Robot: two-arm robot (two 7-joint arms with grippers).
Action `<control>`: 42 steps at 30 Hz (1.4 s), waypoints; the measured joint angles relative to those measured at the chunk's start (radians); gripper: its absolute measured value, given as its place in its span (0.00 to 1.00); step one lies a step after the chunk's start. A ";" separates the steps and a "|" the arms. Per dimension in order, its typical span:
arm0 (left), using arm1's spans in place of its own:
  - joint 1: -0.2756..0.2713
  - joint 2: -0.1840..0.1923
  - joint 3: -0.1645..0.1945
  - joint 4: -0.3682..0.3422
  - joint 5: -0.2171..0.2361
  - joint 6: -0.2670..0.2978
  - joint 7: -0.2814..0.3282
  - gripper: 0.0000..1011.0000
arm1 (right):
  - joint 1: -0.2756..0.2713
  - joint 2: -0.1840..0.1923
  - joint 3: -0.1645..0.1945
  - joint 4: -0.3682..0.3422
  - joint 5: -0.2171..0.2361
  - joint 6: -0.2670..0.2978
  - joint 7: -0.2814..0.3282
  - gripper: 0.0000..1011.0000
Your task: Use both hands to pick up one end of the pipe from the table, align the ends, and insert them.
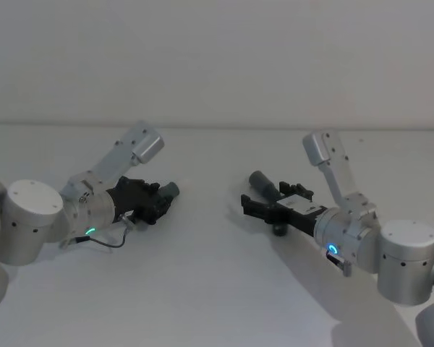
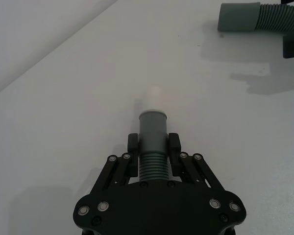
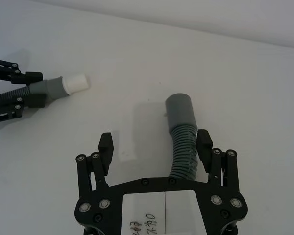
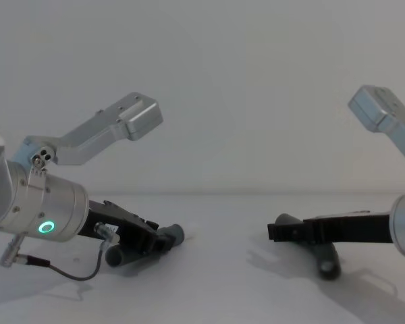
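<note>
While the left gripper [image 2: 153, 147], left of centre in the head view, clamps the white-tipped hose piece [image 2: 153, 128] at its collar so the tip juts free, the right gripper [image 3: 155, 143], right of centre, stands open astride the cuffed hose piece [image 3: 180, 111] on the table [image 3: 235, 73], likely readying its grasp.

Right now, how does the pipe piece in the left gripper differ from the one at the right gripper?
The left piece ends in a narrow white tip beyond a grey collar; the right piece ends in a wider grey cuff. The left piece is clamped in the shut left gripper; the right piece lies inside the open right gripper, ungripped. Both are dark grey corrugated hose.
</note>
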 joint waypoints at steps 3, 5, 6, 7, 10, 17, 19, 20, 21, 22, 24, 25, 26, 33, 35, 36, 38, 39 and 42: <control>0.000 0.000 0.000 0.000 0.000 0.000 0.000 0.35 | 0.005 -0.008 0.000 0.014 -0.001 0.000 0.002 0.99; 0.000 0.000 0.000 0.000 0.000 0.000 0.000 0.35 | 0.007 -0.010 0.000 0.019 -0.002 0.000 0.003 0.99; 0.000 0.000 0.000 0.000 0.000 0.000 0.000 0.35 | 0.008 -0.013 0.000 0.025 -0.002 0.000 0.004 0.99; 0.000 0.000 0.000 0.000 0.000 0.000 0.000 0.35 | 0.009 -0.014 0.000 0.029 -0.002 0.000 0.004 0.99; 0.000 0.000 0.000 0.000 0.000 0.000 0.000 0.35 | 0.011 -0.017 0.001 0.036 -0.003 -0.001 0.006 0.99; 0.000 0.000 0.000 0.000 0.000 0.000 0.000 0.35 | 0.016 -0.023 0.003 0.053 -0.005 -0.004 0.009 0.99; 0.000 0.000 0.000 0.000 0.000 0.000 0.000 0.35 | 0.017 -0.025 0.004 0.058 -0.006 -0.006 0.010 0.99; 0.000 0.000 0.000 0.000 0.000 0.000 0.000 0.35 | 0.018 -0.025 0.005 0.059 -0.006 -0.007 0.010 0.99; 0.000 0.000 0.000 0.000 0.000 0.000 0.000 0.35 | 0.018 -0.025 0.005 0.060 -0.006 -0.008 0.010 0.99; 0.000 0.000 0.000 0.000 0.000 0.000 0.000 0.35 | 0.019 -0.026 0.005 0.063 -0.006 -0.009 0.011 0.99; 0.000 0.000 0.000 0.000 0.000 0.000 0.000 0.35 | 0.019 -0.027 0.006 0.065 -0.007 -0.010 0.011 0.99; 0.000 0.000 0.000 0.000 0.000 0.000 0.000 0.35 | 0.020 -0.027 0.006 0.067 -0.007 -0.011 0.012 0.99; 0.000 0.000 0.000 0.000 0.000 0.000 0.000 0.35 | 0.020 -0.027 0.006 0.068 -0.007 -0.011 0.012 0.99; 0.000 0.000 0.000 0.000 0.000 0.000 0.000 0.35 | 0.022 -0.029 0.007 0.073 -0.008 -0.013 0.013 0.88; 0.000 0.000 0.000 0.000 0.000 0.000 0.000 0.35 | 0.022 -0.029 0.008 0.074 -0.008 -0.014 0.013 0.82; 0.000 0.000 0.000 0.000 0.000 0.000 0.000 0.35 | 0.022 -0.029 0.008 0.075 -0.008 -0.014 0.013 0.79; 0.000 0.000 0.000 0.000 0.000 0.000 0.000 0.35 | 0.022 -0.029 0.008 0.076 -0.008 -0.015 0.014 0.71; 0.000 0.000 0.000 0.000 0.000 0.000 0.000 0.35 | 0.023 -0.029 0.008 0.076 -0.008 -0.015 0.014 0.69; 0.000 0.000 0.000 0.000 0.000 0.000 0.000 0.35 | 0.023 -0.030 0.008 0.077 -0.009 -0.015 0.014 0.60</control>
